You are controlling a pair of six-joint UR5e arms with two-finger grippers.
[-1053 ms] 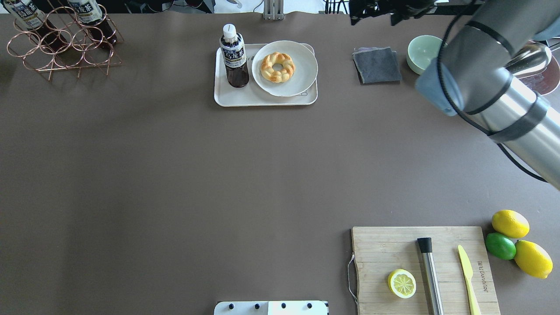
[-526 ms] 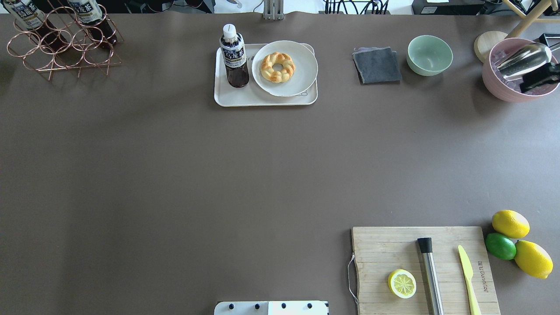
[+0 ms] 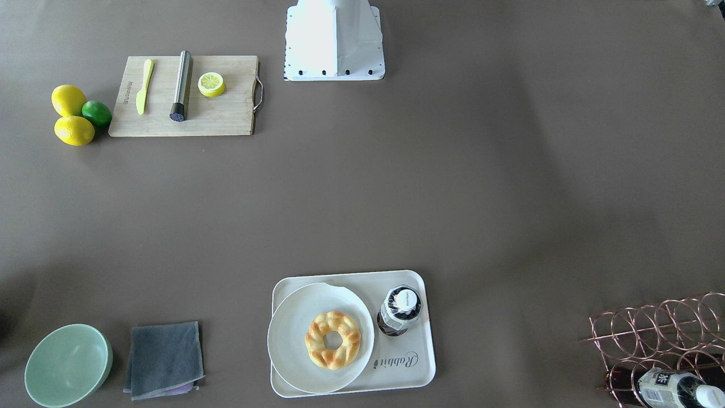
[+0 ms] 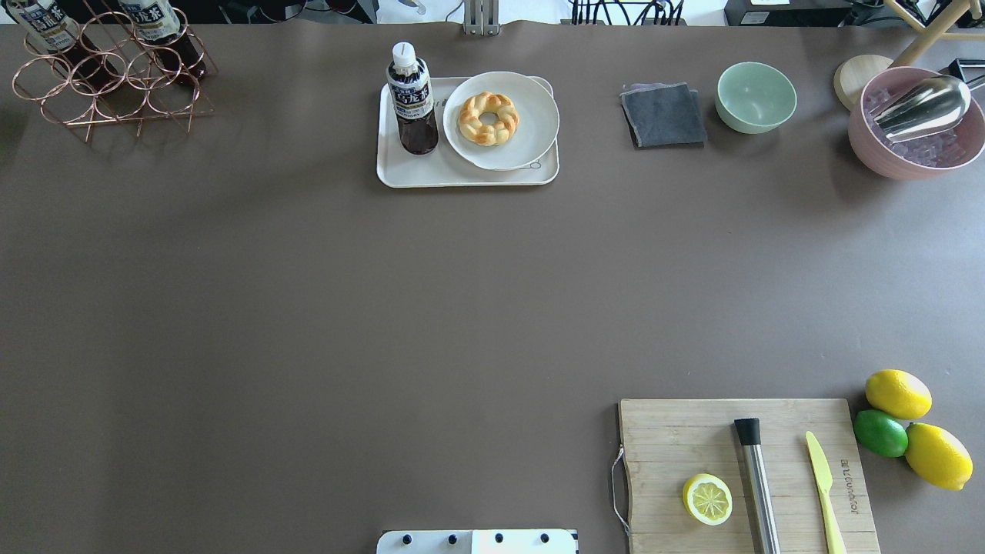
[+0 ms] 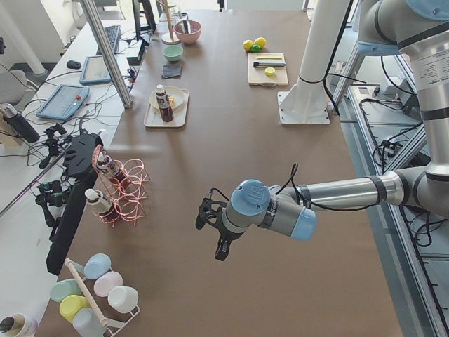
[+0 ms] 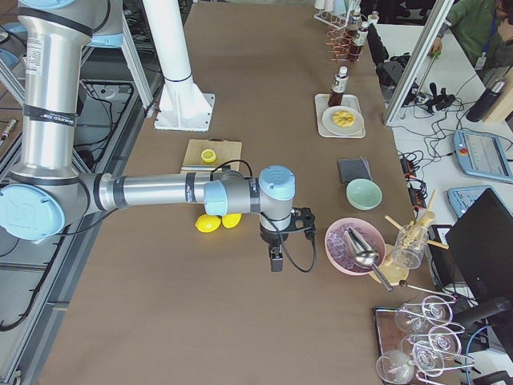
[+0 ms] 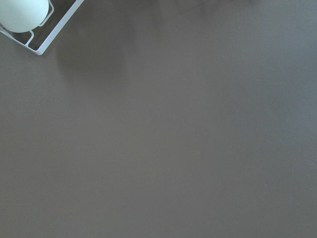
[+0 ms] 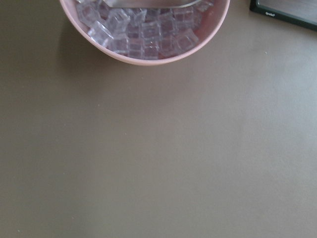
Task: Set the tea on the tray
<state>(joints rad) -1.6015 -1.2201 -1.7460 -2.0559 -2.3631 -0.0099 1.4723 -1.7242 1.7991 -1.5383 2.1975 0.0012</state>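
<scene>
Upright on cream-white rectangular plastic tray [image 4: 427, 173], top centre of overhead view: small clear plastic tea bottle [image 4: 412, 100], white cap, just beside round white plate [image 4: 531, 115]. Well apart, left claw [image 5: 219, 246] and right claw [image 6: 276, 258] over brown bench [image 4: 385, 308]; both wide open.

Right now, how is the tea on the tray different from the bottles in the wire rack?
The tea stands upright; the rack bottles lie tilted in the copper rack. The tea sits on the tray beside a plate; the rack bottles are off at the table's corner. They share dark liquid, white caps and matching labels.
</scene>
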